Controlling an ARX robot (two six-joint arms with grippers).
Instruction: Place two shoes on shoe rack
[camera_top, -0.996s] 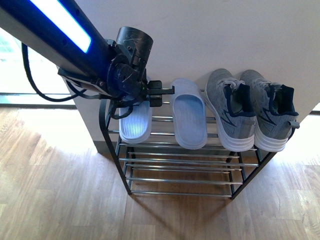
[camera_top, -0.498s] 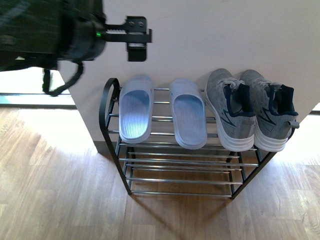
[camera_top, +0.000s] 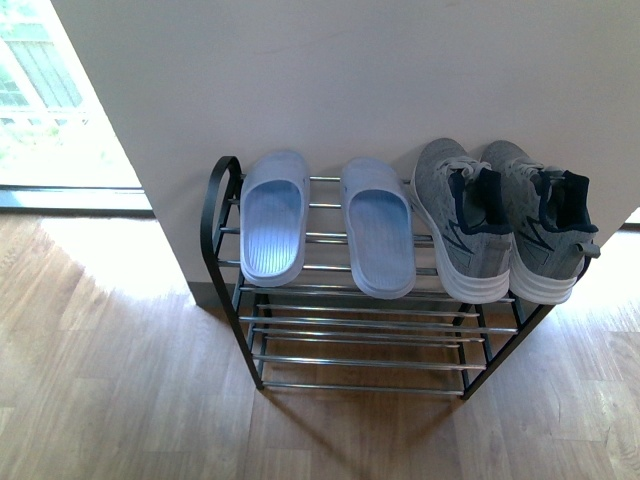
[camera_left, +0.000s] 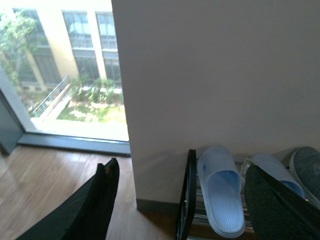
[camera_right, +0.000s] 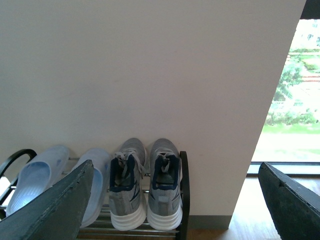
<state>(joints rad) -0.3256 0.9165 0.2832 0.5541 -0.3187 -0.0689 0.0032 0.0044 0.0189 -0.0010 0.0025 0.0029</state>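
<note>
Four shoes sit on the top tier of the shoe rack (camera_top: 222, 180): light-blue slides (camera_top: 272, 216) side by side at its left, grey sneakers (camera_top: 458, 222) at its right. Our left gripper (camera_left: 180, 200) has pulled back from the slides, fingers apart and empty; our right gripper (camera_right: 175, 200) looks released too, though only its fingertips show. We judge the placing done.

I see shiny metal rods (camera_top: 370, 322), matt rubbery slides (camera_top: 272, 217), knit cloth sneakers (camera_top: 460, 220), smooth wood floor (camera_top: 120, 400).
</note>
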